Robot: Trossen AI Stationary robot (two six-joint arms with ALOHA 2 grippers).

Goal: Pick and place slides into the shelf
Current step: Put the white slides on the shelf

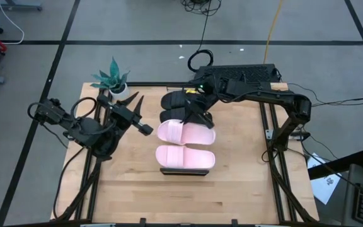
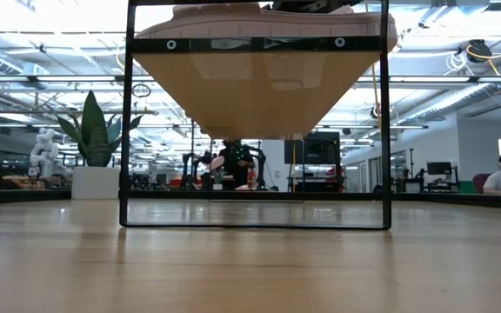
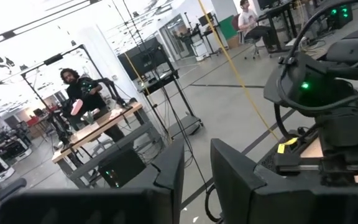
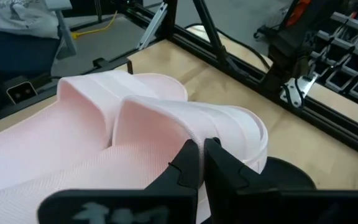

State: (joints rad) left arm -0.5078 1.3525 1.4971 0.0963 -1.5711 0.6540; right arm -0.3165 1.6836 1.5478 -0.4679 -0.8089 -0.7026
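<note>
The shelf [image 1: 184, 171] stands mid-table with all the slides lying side by side on it. Two black slides [image 1: 175, 101] lie at its far end. Two pink ones, the farther [image 1: 184, 132] and the nearer [image 1: 184, 156], lie at its near end. My right gripper [image 1: 200, 120] is shut and slants down over the seam between the nearer black slide [image 4: 284, 174] and the farther pink slide [image 4: 191, 124]. My left gripper [image 1: 138, 116] hangs level to the shelf's left. It is open [image 3: 196, 168] and holds nothing. The low view shows the shelf's underside [image 2: 255, 87]. My right gripper's shut fingertips [image 4: 191, 155] stand right at the strap [image 4: 166, 115] of the farther pink slide, coming slanting down from the table's far right. I cannot tell whether they touch it. The slide lies flat on the shelf.
A potted plant [image 1: 113, 79] stands at the table's far left corner, behind my left arm. A dark box with cables [image 1: 244, 72] sits at the far edge by my right arm's base. Bare wooden tabletop [image 1: 188, 198] stretches toward the near edge. People sit and stand in the room beyond.
</note>
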